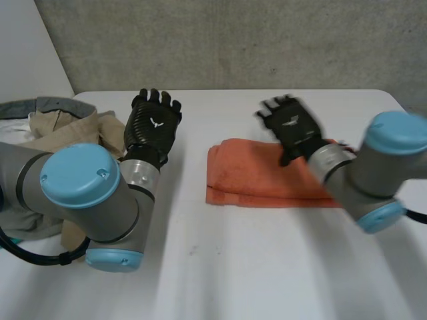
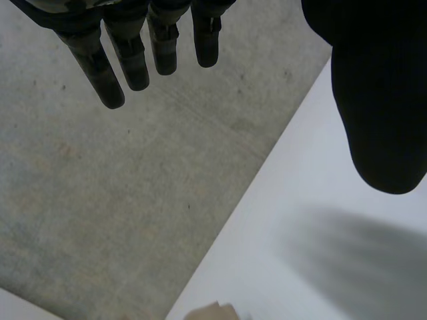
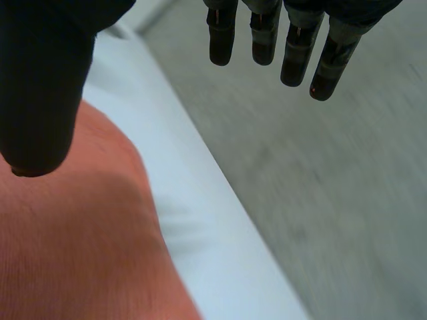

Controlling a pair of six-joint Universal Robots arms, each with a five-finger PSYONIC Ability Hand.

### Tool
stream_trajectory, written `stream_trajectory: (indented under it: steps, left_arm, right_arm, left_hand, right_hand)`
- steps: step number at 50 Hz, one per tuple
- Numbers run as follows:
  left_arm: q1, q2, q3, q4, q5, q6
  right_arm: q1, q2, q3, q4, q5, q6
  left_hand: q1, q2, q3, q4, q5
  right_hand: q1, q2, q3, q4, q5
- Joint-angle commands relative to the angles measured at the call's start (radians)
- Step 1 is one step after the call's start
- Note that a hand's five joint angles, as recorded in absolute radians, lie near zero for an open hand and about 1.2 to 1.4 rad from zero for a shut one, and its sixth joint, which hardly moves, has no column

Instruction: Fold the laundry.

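Right hand (image 1: 293,127), fingers (image 3: 263,40) straight, empty, hides part of the orange towel (image 1: 247,177); left hand (image 1: 152,127) also straight-fingered and empty; beige clothes (image 1: 67,130), upper left, partly behind its arm (image 1: 80,193).

towel (image 1: 247,177): orange cloth, nubbly, matt
garment heap (image 1: 67,130): beige woven cloth
left hand (image 1: 152,127): black, ribbed back
worktop (image 1: 253,267): white, smooth, matt
wall (image 1: 233,40): grey, rough, concrete-like

White table (image 1: 267,267), folded orange towel (image 1: 248,175), beige clothes heap (image 1: 72,130) at left
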Motion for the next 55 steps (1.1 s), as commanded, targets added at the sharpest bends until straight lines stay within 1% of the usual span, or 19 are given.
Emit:
stream_trajectory:
  steps: [1, 5, 11, 14, 15, 18, 26, 30, 31, 34, 35, 38, 41, 43, 45, 46, 49, 50, 55]
  left_arm:
    - [-0.036, -0.017, 0.039, 0.003, -0.001, 0.001]
    - [-0.062, -0.047, 0.072, 0.003, -0.004, 0.001]
    - [-0.091, -0.063, 0.090, 0.003, -0.004, 0.001]
    - [-0.091, -0.063, 0.089, 0.003, -0.004, -0.001]
    - [-0.092, -0.063, 0.087, 0.003, -0.004, -0.001]
    - [-0.092, -0.063, 0.082, 0.003, -0.005, -0.001]
    - [-0.089, -0.040, 0.061, -0.007, -0.007, -0.005]
    - [-0.082, -0.015, 0.053, -0.007, -0.009, -0.008]
    - [-0.077, -0.011, 0.049, -0.007, -0.010, -0.010]
    - [-0.071, -0.007, 0.046, -0.008, -0.012, -0.019]
    - [-0.065, -0.007, 0.044, -0.008, -0.013, -0.031]
    - [-0.063, -0.007, 0.044, -0.013, -0.013, -0.063]
    - [-0.063, -0.009, 0.053, -0.023, -0.013, -0.085]
    - [-0.063, -0.009, 0.062, -0.040, -0.013, -0.102]
    - [-0.065, -0.011, 0.076, -0.049, -0.012, -0.114]
    - [-0.066, -0.015, 0.095, -0.060, -0.012, -0.131]
    - [-0.072, -0.024, 0.122, -0.075, -0.009, -0.169]
    - [-0.074, -0.029, 0.145, -0.089, -0.004, -0.201]
    - [-0.086, -0.099, 0.242, -0.151, 0.034, -0.306]
  right_arm:
    - [-0.186, -0.062, 0.058, 0.238, 0.034, 0.155]
    - [-0.249, -0.051, 0.097, 0.273, 0.034, 0.021]
    - [-0.297, 0.010, 0.116, 0.289, 0.043, -0.070]
    - [-0.306, 0.024, 0.110, 0.286, 0.037, -0.060]
    - [-0.308, 0.024, 0.102, 0.280, 0.037, -0.056]
    - [-0.306, 0.021, 0.094, 0.272, 0.046, -0.045]
    - [-0.271, -0.039, 0.055, 0.181, 0.087, -0.090]
    - [-0.126, -0.060, 0.035, 0.164, 0.068, -0.116]
    - [-0.051, -0.047, 0.021, 0.145, 0.051, -0.126]
    - [0.054, -0.018, 0.009, 0.099, 0.000, -0.137]
    - [0.115, 0.004, 0.012, 0.064, -0.053, -0.140]
    - [0.186, 0.048, 0.012, 0.028, -0.116, -0.142]
    - [0.217, 0.100, -0.010, 0.025, -0.123, -0.133]
    - [0.218, 0.117, -0.036, 0.031, -0.075, -0.114]
    - [0.223, 0.105, -0.042, 0.036, -0.023, -0.076]
    - [0.220, 0.084, -0.042, 0.036, 0.029, -0.014]
    - [0.191, 0.050, -0.042, 0.037, 0.081, 0.120]
    - [0.151, 0.023, -0.044, 0.037, 0.112, 0.224]
    - [0.059, -0.068, -0.060, 0.161, 0.118, 0.453]
  left_hand:
    - [-0.017, -0.033, -0.038, -0.029, -0.048]
    - [-0.017, -0.033, -0.038, -0.029, -0.048]
    - [-0.017, -0.033, -0.038, -0.029, -0.048]
    - [-0.017, -0.033, -0.038, -0.029, -0.048]
    - [-0.017, -0.033, -0.038, -0.029, -0.048]
    - [-0.017, -0.033, -0.038, -0.029, -0.048]
    - [-0.017, -0.033, -0.038, -0.029, -0.048]
    - [-0.017, -0.033, -0.038, -0.029, -0.048]
    - [-0.017, -0.033, -0.038, -0.029, -0.048]
    - [-0.017, -0.033, -0.038, -0.029, -0.048]
    - [-0.017, -0.033, -0.038, -0.029, -0.048]
    - [-0.017, -0.033, -0.038, -0.029, -0.048]
    - [-0.017, -0.033, -0.038, -0.029, -0.048]
    - [-0.017, -0.033, -0.038, -0.029, -0.048]
    - [-0.017, -0.033, -0.038, -0.029, -0.048]
    - [-0.013, -0.029, -0.035, -0.025, -0.044]
    - [-0.013, -0.029, -0.034, -0.025, -0.044]
    - [-0.013, -0.029, -0.034, -0.025, -0.044]
    - [-0.002, -0.017, -0.023, -0.013, -0.032]
  right_hand:
    - [-0.026, -0.044, -0.039, -0.059, -0.066]
    - [-0.026, -0.044, -0.039, -0.059, -0.066]
    - [0.204, 0.186, 0.191, 0.171, 0.164]
    - [0.810, 0.792, 0.797, 0.777, 0.770]
    - [1.192, 1.174, 1.179, 1.159, 1.152]
    - [1.196, 1.178, 1.183, 1.163, 1.156]
    - [1.196, 1.178, 1.183, 1.163, 1.156]
    - [1.196, 1.178, 1.183, 1.163, 1.156]
    - [1.196, 1.178, 1.183, 1.163, 1.156]
    - [1.196, 1.178, 1.183, 1.163, 1.156]
    - [1.196, 1.178, 1.183, 1.163, 1.156]
    - [1.196, 1.178, 1.183, 1.163, 1.156]
    - [1.196, 1.178, 1.183, 1.163, 1.156]
    - [0.856, 0.837, 0.843, 0.823, 0.815]
    - [0.333, 0.315, 0.320, 0.301, 0.293]
    - [-0.026, -0.044, -0.039, -0.059, -0.066]
    - [-0.026, -0.044, -0.039, -0.059, -0.066]
    - [-0.026, -0.044, -0.039, -0.059, -0.066]
    - [-0.026, -0.044, -0.039, -0.059, -0.066]
